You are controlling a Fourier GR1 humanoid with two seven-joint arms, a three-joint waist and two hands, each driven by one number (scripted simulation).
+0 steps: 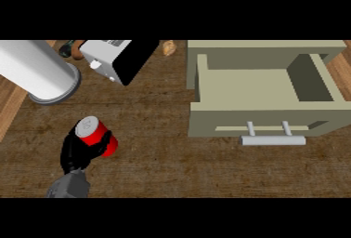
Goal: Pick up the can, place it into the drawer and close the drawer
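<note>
A red can (pixel 96 134) with a silver top stands on a dark brown counter (pixel 171 158), at the lower left of the view. The left hand (pixel 79 151) comes up from the bottom edge and curls its black fingers round the can's side. The right hand does not show.

To the right, well apart from the can, an olive drawer (pixel 264 81) stands pulled open, its inside bare and its front wall nearest the viewer. A grey handle (pixel 273 138) juts from that front. Between can and drawer lies an open stretch of counter.

At the upper left a large white cylinder (pixel 37 69) lies tilted. Beside it sits a black and white box (pixel 122 58). Lighter wood strips (pixel 10 100) border the counter's left edge.
</note>
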